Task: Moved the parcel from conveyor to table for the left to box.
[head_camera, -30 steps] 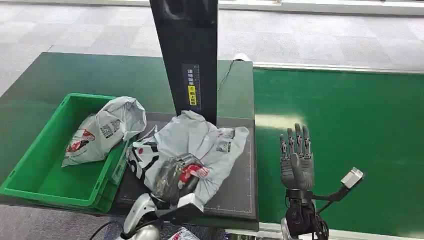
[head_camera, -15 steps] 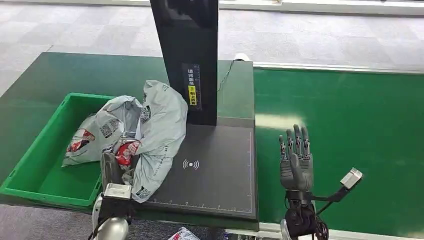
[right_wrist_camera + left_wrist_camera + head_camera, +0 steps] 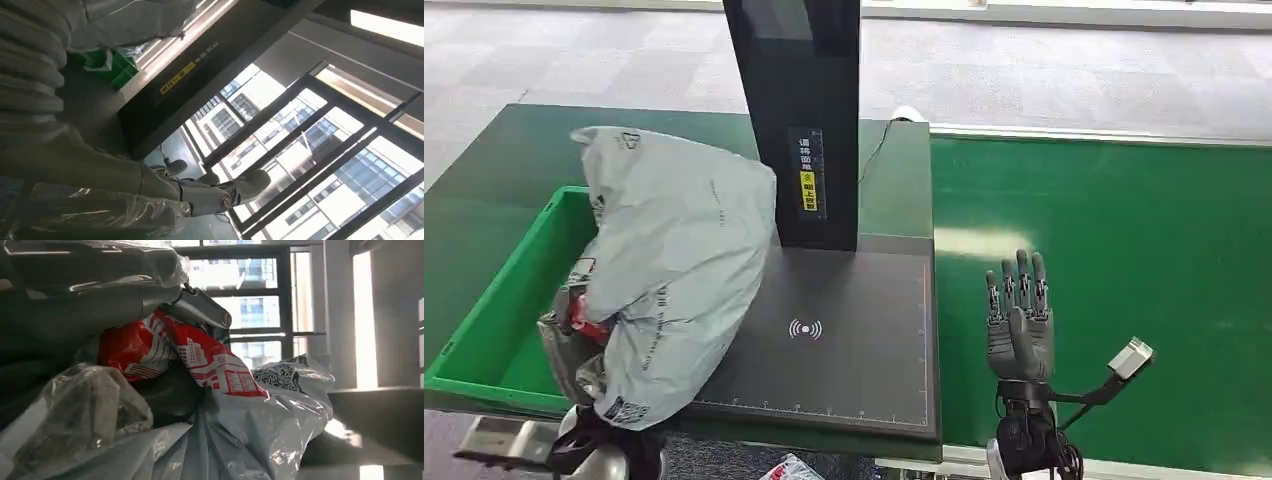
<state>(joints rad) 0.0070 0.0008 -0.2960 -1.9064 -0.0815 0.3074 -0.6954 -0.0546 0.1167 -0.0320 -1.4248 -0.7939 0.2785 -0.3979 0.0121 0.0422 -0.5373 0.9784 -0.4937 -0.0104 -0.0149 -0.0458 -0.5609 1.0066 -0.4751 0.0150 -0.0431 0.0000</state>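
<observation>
A large grey plastic parcel with red print hangs lifted over the right side of the green bin. My left hand, wrapped in clear film, grips its lower crumpled end near the bin's front. In the left wrist view the hand clutches the red-printed fold of the parcel. My right hand stands over the green conveyor, fingers apart and pointing up, holding nothing. The right wrist view shows that hand with spread fingers.
A black scanner pad lies between bin and conveyor, with a tall black post rising at its back. The bin sits on a dark green table. A small wrist camera sticks out beside my right wrist.
My left hand has carried the grey parcel off the scanner pad, leftward and upward, so it now hangs over the bin and hides the bag lying inside. The right hand has stayed put.
</observation>
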